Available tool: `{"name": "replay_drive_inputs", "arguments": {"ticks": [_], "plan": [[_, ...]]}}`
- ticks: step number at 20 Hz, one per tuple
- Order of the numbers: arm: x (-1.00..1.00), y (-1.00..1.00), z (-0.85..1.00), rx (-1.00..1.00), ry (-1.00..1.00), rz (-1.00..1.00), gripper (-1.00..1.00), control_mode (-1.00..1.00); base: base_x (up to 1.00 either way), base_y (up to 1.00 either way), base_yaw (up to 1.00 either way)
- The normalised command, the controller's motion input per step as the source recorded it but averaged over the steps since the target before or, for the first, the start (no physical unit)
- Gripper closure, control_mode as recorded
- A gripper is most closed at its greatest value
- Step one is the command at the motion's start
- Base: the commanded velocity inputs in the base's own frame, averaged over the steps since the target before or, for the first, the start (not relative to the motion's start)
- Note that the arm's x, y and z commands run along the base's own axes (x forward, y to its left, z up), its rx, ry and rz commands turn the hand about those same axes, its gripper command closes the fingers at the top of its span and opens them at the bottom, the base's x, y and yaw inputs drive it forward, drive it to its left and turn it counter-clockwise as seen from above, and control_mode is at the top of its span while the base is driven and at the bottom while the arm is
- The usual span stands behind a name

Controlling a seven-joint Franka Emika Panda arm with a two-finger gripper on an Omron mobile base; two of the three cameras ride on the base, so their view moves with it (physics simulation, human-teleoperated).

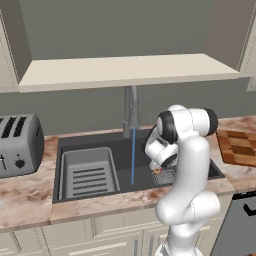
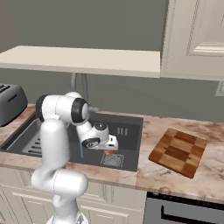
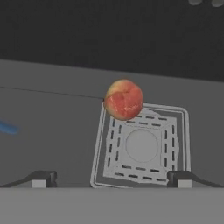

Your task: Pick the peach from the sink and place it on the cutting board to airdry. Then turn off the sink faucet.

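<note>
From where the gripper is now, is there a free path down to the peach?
Probably yes. The gripper is open above the sink floor, and the peach sits ahead by the drain grate with nothing between.

Grey wall [image 1: 100, 105], cream shelf [image 1: 125, 70], marble counter [image 1: 30, 195].

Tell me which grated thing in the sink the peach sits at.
The square metal drain grate: the peach rests at its corner, unlike the ribbed tray insert.

The white arm rises from its base, bends at a dark-jointed elbow and folds forward and down, its wrist angled low, carrying the gripper [image 3: 112, 178] with its two dark finger tips [image 3: 43, 177] spread wide apart, nothing between them.
</note>
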Motion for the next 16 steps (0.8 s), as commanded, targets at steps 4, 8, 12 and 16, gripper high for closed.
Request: {"name": "replay_drive_inputs", "arguments": {"ticks": [4, 8, 12, 16], "plan": [[0.18, -0.03, -0.19, 0.00, 0.00, 0.00, -1.00, -1.00, 0.00, 0.00, 0.00], [0.20, 0.00, -0.18, 0.00, 0.00, 0.00, -1.00, -1.00, 0.00, 0.00, 0.00], [0.29, 0.00, -0.14, 0.00, 0.00, 0.00, -1.00, -1.00, 0.00, 0.00, 0.00], [0.31, 0.00, -0.12, 0.00, 0.00, 0.00, -1.00, -1.00, 0.00, 0.00, 0.00]]}}
